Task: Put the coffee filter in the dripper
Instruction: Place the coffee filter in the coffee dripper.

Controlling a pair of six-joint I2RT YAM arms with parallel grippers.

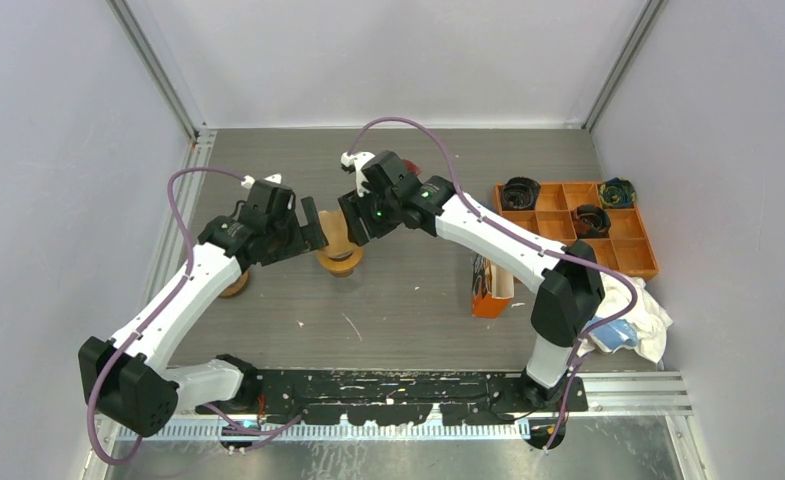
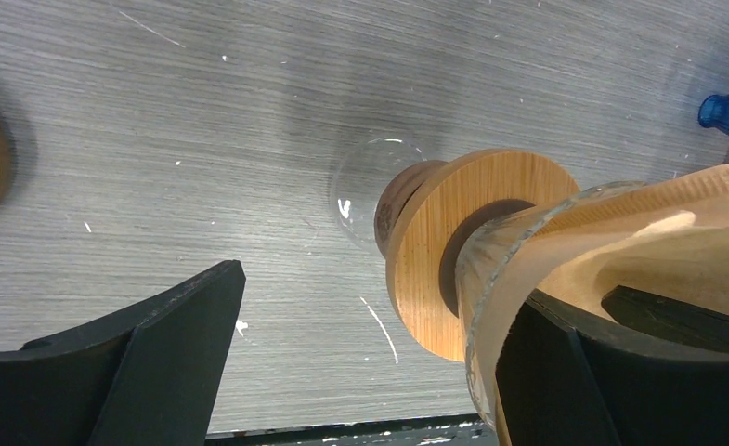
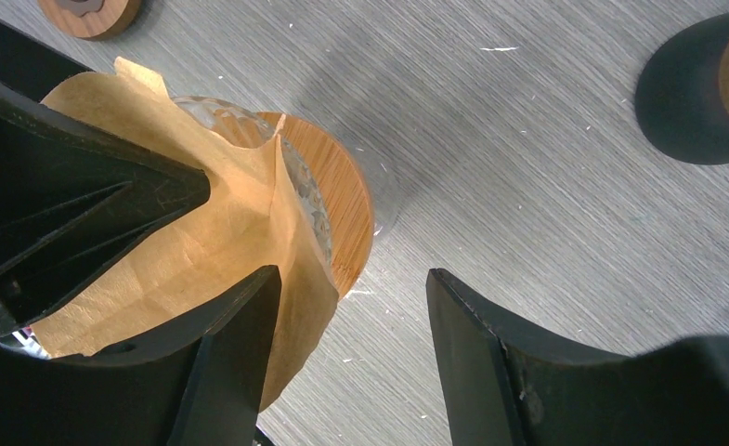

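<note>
At mid-table, the dripper stands between both wrists. The coffee filter sits in its glass cone, one edge creased and riding over the rim. Your left gripper gapes wide with one finger at the rim, probably steadying. Your right gripper is part-open and clamps nothing, one finger likely pressing paper down. From overhead the cone and filter show between the grippers, but you cannot read how deep the filter seats.

Two arms, one dripper, one coffee filter, one orange tray, one carton, one cloth
</note>
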